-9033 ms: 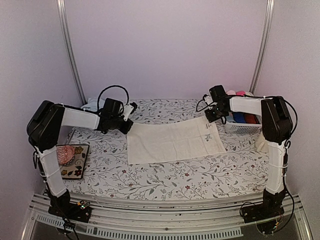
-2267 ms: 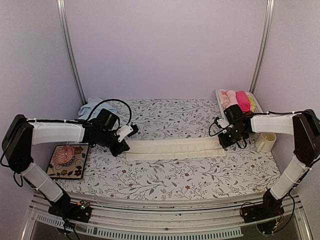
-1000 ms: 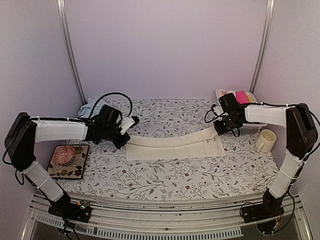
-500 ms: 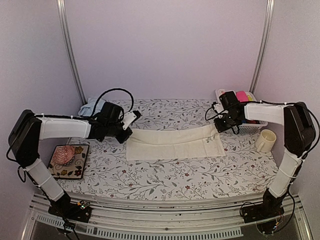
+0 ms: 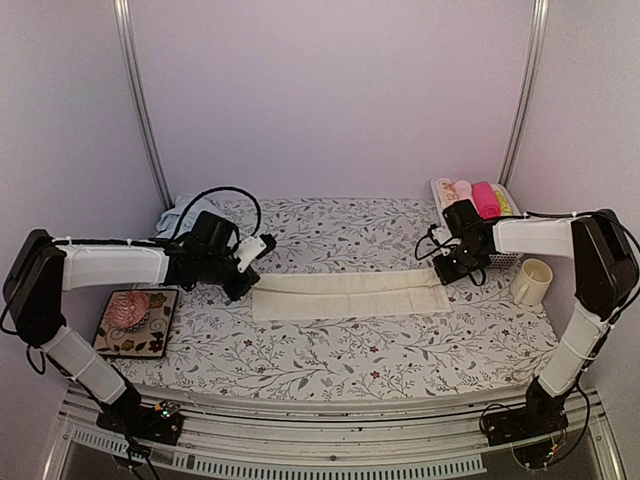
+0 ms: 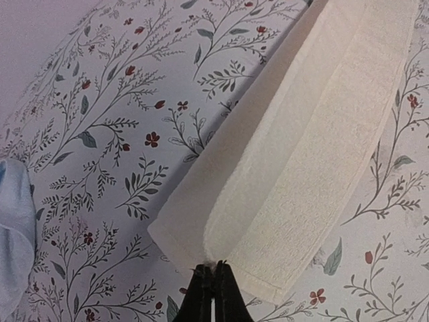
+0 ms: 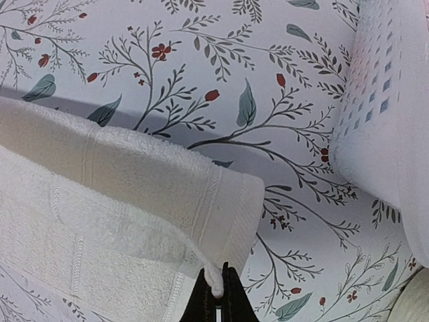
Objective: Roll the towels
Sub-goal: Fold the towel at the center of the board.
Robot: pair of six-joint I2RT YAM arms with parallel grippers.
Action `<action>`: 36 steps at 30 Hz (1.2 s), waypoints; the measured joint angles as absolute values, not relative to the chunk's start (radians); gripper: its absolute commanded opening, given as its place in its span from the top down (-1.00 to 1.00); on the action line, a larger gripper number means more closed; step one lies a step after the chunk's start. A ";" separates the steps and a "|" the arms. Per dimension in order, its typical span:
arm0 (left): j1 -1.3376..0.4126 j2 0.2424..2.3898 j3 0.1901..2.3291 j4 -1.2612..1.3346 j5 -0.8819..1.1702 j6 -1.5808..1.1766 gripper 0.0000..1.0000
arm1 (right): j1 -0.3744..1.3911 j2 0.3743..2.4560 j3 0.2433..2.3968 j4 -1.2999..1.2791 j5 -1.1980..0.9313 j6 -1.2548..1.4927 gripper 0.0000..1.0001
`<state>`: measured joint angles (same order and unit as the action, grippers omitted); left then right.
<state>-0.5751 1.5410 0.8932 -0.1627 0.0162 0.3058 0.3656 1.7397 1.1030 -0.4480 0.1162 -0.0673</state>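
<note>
Across mid-table, folded cream towel [image 5: 345,295], long axis left-right.

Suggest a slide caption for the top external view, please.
Left pincer and right pincer grip opposite ends of a cream terry towel folded lengthwise on the floral tablecloth.

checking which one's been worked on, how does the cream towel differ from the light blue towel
Shape: the cream towel is folded into a long flat strip; the light blue towel sits bunched up.
Place: the cream towel lies across the middle of the table; the light blue towel is at the far left corner.
Grip: the left gripper and right gripper pinch the cream towel's ends; the light blue towel is untouched.
Shared: neither is rolled yet.
</note>
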 measured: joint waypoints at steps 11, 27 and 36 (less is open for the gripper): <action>-0.575 1.525 0.886 -0.239 0.071 0.302 1.00 | 0.366 1.704 1.033 -0.449 0.087 -0.062 0.94; -0.579 1.525 0.885 -0.295 0.120 0.302 1.00 | 0.378 1.697 1.021 -0.456 0.042 -0.056 0.86; -0.581 1.526 0.885 -0.320 0.126 0.302 1.00 | 0.387 1.669 0.993 -0.466 0.040 -0.048 0.89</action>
<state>-0.5808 1.5265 0.8852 -0.3202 0.1261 0.3019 0.3866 1.6691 0.9932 -0.4660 0.0399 -0.0483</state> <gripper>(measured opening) 0.008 0.069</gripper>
